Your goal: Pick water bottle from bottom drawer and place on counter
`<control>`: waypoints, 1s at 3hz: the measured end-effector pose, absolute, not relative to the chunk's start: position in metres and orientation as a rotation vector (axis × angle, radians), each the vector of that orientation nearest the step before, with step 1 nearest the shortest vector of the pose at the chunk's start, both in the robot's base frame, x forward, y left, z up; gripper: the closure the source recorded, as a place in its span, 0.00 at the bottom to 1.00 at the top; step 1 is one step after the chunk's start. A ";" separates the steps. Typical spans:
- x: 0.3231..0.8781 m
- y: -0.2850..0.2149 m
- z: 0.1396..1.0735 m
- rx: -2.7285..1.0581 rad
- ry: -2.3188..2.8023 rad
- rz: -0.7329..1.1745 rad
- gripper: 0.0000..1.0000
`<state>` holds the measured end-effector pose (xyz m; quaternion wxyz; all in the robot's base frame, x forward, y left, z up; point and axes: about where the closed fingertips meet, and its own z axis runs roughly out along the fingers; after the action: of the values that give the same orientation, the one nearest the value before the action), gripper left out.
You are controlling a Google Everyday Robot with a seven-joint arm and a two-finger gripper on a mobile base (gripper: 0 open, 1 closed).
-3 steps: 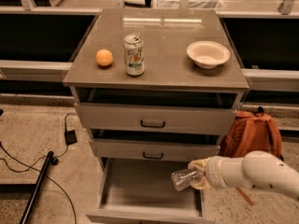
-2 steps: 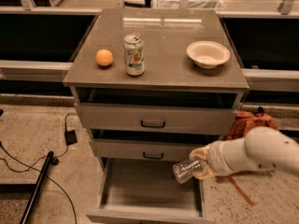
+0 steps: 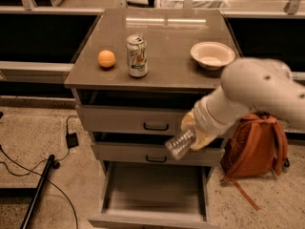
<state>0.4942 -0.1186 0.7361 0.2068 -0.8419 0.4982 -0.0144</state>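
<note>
While the bottom drawer (image 3: 153, 191) stands pulled out near the floor, the water bottle (image 3: 178, 146) is up in the air, above the drawer's right side. It hangs in front of the middle drawer (image 3: 128, 152), on its right side, and its top part reaches up to the lower edge of the top drawer (image 3: 119, 120). The bottle is tilted, with one end low on the left and the other end up on the right inside the gripper (image 3: 191, 138). The gripper is squeezed tight around that upper end (which end has the cap, I cannot tell). The bottle does not touch the drawers or the counter (image 3: 167, 37).

The big white arm (image 3: 257, 87) comes in from the right side and bends down to the gripper.

On the counter there is an orange ball (image 3: 106, 58) on the left. Just beside it stands a white and green soda can (image 3: 137, 56), upright. A pale bowl (image 3: 212, 55) sits on the right side, well apart from the can.

An orange backpack (image 3: 257, 144) sits on the floor to the right of the cabinet, partly behind the arm. On the left, a black cord (image 3: 26, 168) lies on the floor, and a black pole (image 3: 39, 190) slants there too.
</note>
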 end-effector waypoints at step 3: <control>0.519 -0.126 0.815 -2.263 1.480 -0.121 1.00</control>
<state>0.5194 -0.1259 0.8152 0.2157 -0.8164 0.5339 -0.0437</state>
